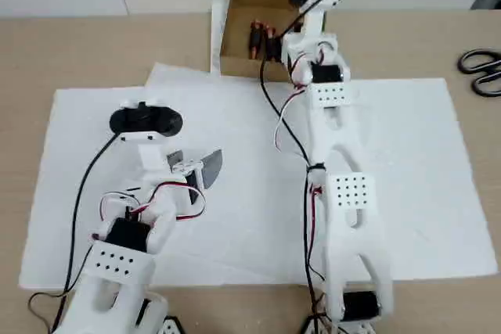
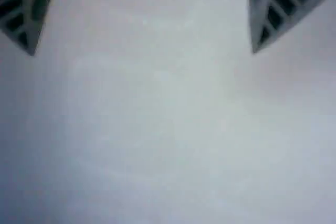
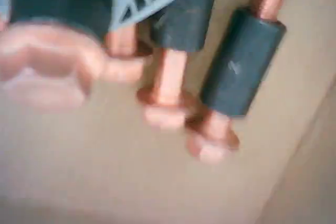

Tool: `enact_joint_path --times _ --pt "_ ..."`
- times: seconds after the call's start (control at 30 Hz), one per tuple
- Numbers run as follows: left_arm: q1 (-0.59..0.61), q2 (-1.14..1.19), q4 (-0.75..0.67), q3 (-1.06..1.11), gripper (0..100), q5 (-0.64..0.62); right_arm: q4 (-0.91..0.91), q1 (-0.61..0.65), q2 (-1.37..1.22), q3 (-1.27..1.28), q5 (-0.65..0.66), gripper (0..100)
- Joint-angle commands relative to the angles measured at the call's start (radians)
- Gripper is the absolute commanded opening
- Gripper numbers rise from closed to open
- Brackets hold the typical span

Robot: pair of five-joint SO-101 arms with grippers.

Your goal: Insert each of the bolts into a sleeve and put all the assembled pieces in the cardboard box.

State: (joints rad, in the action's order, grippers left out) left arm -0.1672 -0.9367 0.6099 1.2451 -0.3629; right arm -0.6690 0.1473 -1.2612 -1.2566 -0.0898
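Looking into the cardboard box (image 1: pixel 235 66) at the far edge of the table (image 1: pixel 78 44), we find the right gripper (image 1: pixel 272 43) half hiding the assembled pieces (image 1: pixel 260 37); open or closed, we cannot tell. Pieces lie side by side on the box floor, long axis approx. near-to-far, bolts (image 3: pixel 168 77) through dark sleeves (image 3: pixel 242 61). The left gripper (image 1: pixel 196 166) hangs wide open, w/ nothing in it, over the white paper (image 1: pixel 391 154).

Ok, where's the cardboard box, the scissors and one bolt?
cardboard box (image 1: pixel 236 33): high view, on the bare floor inside it.
scissors (image 1: pixel 479 70): high view, on the handles.
bolt (image 3: pixel 169 73): right wrist view, on its copper shank.
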Motion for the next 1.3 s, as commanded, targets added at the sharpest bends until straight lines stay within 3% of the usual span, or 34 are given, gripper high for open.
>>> enact_joint_path --times 0.0,0.17,0.4,0.57,0.63,0.77,1.03,1.27 --pt "0.006 -0.014 -0.023 -0.004 25 0.006 0.024 0.012 0.008 -0.087 -0.003 8.5" --pt "0.006 -0.014 -0.023 -0.004 25 0.006 -0.016 0.024 0.005 -0.089 -0.003 21.7" --pt "0.011 -0.014 -0.026 -0.008 25 0.006 -0.035 0.03 0.015 -0.169 -0.003 21.7" --pt "0.018 -0.015 -0.023 -0.054 25 0.008 -0.232 0.031 0.018 -0.442 -0.003 21.7" --pt "0.04 -0.015 -0.021 -0.094 25 0.008 -0.308 0.031 0.061 -0.417 -0.003 21.7" --pt "0.077 -0.015 0.005 -0.193 25 0.008 -0.549 0.031 0.309 -0.427 -0.003 21.7" --pt "0.074 -0.233 0.285 -0.394 25 0.009 -1.064 0.084 0.842 -0.423 -0.002 21.8" --pt "0.072 -0.62 0.322 -0.294 25 0.011 -1.081 0.088 1.204 -0.417 -0.002 21.7"
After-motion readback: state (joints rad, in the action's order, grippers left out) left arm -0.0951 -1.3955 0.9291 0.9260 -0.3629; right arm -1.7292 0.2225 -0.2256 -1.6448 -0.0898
